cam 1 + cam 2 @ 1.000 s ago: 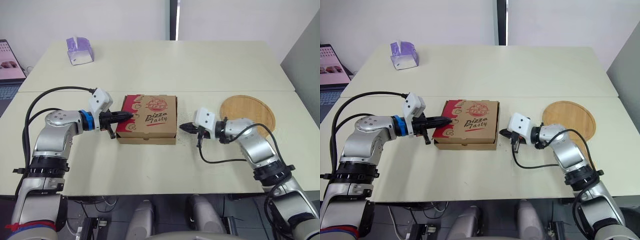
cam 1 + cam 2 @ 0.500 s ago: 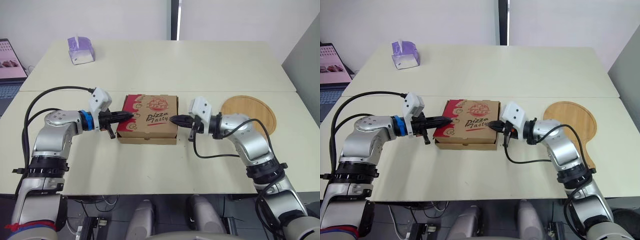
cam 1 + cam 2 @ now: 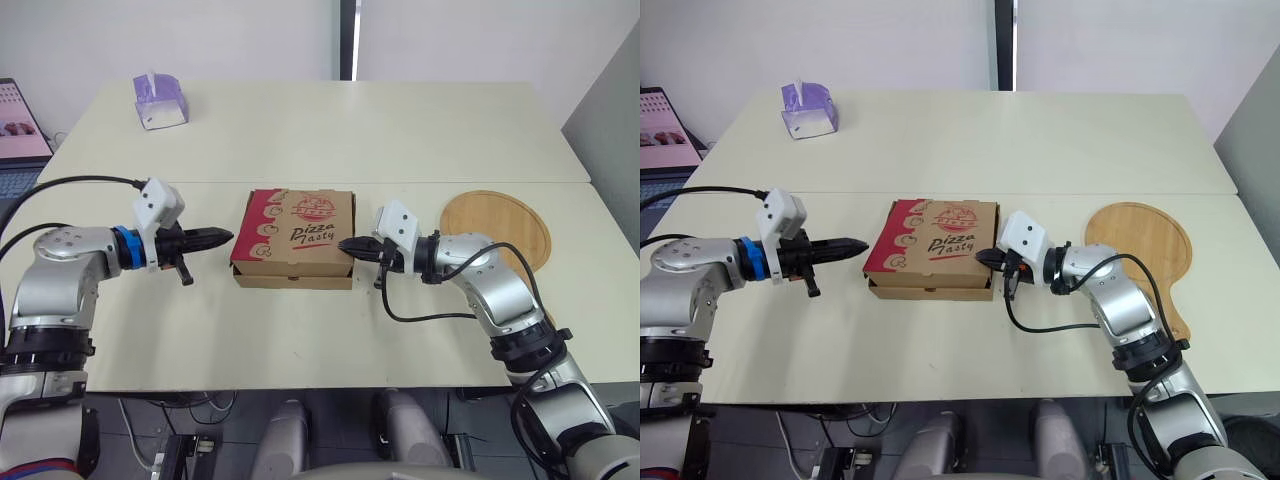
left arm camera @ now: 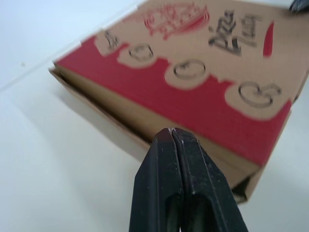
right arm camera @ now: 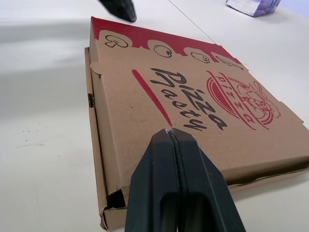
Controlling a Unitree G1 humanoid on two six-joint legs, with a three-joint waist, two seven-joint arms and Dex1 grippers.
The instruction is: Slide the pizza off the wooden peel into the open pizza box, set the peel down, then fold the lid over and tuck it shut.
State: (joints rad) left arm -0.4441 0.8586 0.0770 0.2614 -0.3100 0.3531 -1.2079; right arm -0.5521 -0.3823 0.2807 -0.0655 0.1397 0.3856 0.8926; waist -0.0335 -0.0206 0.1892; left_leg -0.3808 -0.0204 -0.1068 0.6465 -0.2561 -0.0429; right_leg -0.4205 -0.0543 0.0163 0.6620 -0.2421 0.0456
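Pizza box, flat brown cardboard, red-printed (image 3: 292, 262): on cream table (image 3: 420, 130), lid (image 3: 305, 225) down, corner seam slightly agape. Right gripper (image 3: 346, 244): fingers pressed together, empty, tip at lid's right edge. Left gripper (image 3: 226, 237): likewise, just clear. Press edge downward gently; brace opposite side against sliding.

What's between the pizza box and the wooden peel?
The right gripper and its arm, shut, at the edge of the pizza box, in the left eye view.
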